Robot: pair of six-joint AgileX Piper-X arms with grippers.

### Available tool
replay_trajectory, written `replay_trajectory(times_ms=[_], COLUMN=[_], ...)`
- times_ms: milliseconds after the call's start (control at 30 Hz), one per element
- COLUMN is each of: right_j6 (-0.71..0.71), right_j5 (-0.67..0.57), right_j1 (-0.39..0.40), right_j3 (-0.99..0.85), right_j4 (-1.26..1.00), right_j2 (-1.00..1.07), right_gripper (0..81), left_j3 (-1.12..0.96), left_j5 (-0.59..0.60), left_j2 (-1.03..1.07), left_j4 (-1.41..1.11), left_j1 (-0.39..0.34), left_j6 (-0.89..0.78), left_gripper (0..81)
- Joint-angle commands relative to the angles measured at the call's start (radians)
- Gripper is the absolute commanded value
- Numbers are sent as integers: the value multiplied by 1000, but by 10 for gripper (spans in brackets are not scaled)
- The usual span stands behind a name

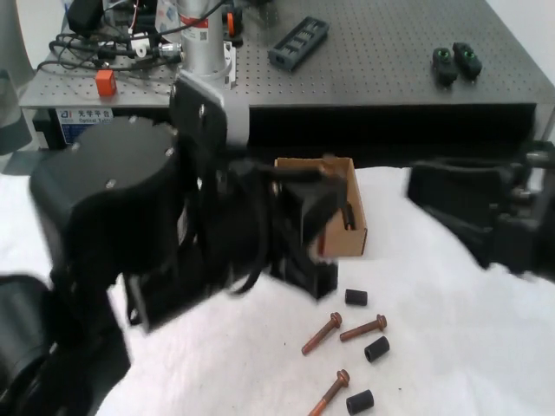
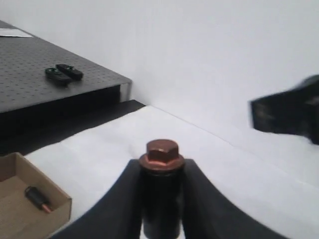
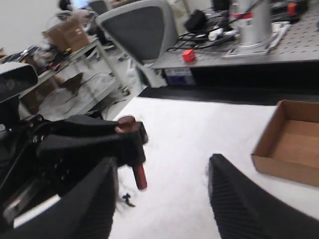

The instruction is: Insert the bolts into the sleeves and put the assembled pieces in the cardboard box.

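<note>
The left fingers (image 2: 119,204) clamp a black sleeve (image 2: 160,209) with a bolt (image 2: 162,153) seated in it; the right fingers (image 3: 244,204) spread wide, empty. The box (image 2: 15,219) holds one assembled piece (image 2: 37,197).

Right gripper (image 3: 162,199) stands fingers apart (widely); left gripper (image 3: 132,147) pinches a bolt (image 3: 140,177), cardboard box (image 3: 279,169) nearby.
</note>
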Motion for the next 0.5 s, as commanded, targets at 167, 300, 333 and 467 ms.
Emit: replay_trajectory(times_ms=[167, 300, 333, 467], right_j6=[-42, -42, -42, -44], right_j5=[277, 296, 300, 315], right_j1=[-169, -179, -179, -179], right_j3=[-6, -6, -6, -6], right_j4=[511, 610, 622, 664], right_j2=[-292, -287, -284, -277], right_gripper=[415, 415, 415, 415], left_j3=[-467, -792, -879, -1175], left_j5=[-111, -109, -109, -109], left_j2=[435, 709, 773, 985], left_j4=[298, 574, 641, 813], left_j1=[125, 152, 154, 153], left_j6=[-106, -102, -93, -78], left_gripper=[6, 6, 6, 6])
